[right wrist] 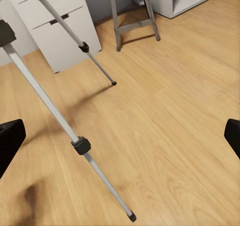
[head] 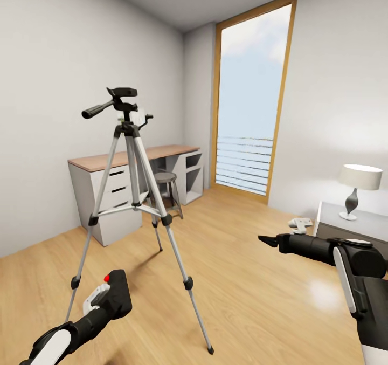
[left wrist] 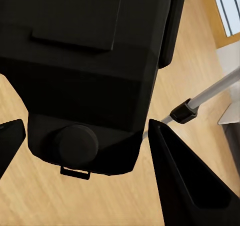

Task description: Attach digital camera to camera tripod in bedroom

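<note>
Left gripper (head: 110, 300) clamped on digital camera (head: 114, 294), low beside camera tripod (head: 132, 192); right gripper (head: 268, 240) spread, holding nothing.

White walls (head: 48, 84), pale ceiling. Light wood plank floor (head: 242, 257), glossy, soft reflection near right side. Tall wood-framed window (head: 250, 101) in far corner, floor to ceiling, sky outside, horizontal slats across lower part. Desk (head: 134, 157) against left wall: wood top, white drawers at left, open shelves at right. Round grey stool (head: 166, 184) just before desk. Grey surface (head: 345, 225) at right edge with white-shaded lamp (head: 358, 188) on dark curved base.
</note>
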Tool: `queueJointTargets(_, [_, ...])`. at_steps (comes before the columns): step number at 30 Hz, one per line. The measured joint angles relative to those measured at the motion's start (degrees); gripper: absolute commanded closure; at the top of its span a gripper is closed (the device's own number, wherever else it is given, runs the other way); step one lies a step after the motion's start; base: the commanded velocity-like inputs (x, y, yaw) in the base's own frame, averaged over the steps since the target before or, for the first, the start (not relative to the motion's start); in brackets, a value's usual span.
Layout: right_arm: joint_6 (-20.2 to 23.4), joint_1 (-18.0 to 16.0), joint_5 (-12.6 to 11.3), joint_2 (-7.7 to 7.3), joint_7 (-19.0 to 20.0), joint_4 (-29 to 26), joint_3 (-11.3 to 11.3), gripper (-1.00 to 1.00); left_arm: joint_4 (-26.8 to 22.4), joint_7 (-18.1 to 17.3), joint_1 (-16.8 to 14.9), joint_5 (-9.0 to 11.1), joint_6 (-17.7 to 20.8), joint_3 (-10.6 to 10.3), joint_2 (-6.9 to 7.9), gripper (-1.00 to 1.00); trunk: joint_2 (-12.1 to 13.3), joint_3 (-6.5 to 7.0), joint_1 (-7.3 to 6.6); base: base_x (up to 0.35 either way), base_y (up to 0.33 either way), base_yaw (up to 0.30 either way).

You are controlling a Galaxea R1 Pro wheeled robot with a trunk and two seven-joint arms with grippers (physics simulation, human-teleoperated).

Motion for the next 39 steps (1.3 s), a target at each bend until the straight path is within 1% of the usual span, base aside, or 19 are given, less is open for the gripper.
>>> queueJointTargets(27, [0.0,0.0,-0.1,0.0,0.0,0.0,0.2,-1.0,0.0,0.1,0.0,-0.1,0.0,-0.1,0.0,1.0,10.8,2.47,-5.93,0.0,0.0,0.0])
queueJointTargets(31, [0.0,0.0,-0.4,-0.15,0.2,0.0,0.2,-1.0,0.3,0.1,0.0,0.0,0.0,0.0,0.0,1.0,12.4,2.84,-6.81,0.0,0.0,-0.047])
queueJointTargets(35, [0.0,0.0,-1.2,-0.3,0.7,0.0,0.1,-1.0,1.2,1.6,0.0,0.0,0.0,0.0,0.0,1.0,14.0,3.22,-7.69,0.0,0.0,-0.119])
queueJointTargets(39, [-0.1,0.1,-1.7,-0.33,0.9,0.0,0.2,-1.0,1.7,4.0,0.5,0.1,-0.1,0.0,-0.08,1.0,15.6,3.62,-8.57,0.0,0.0,-0.146])
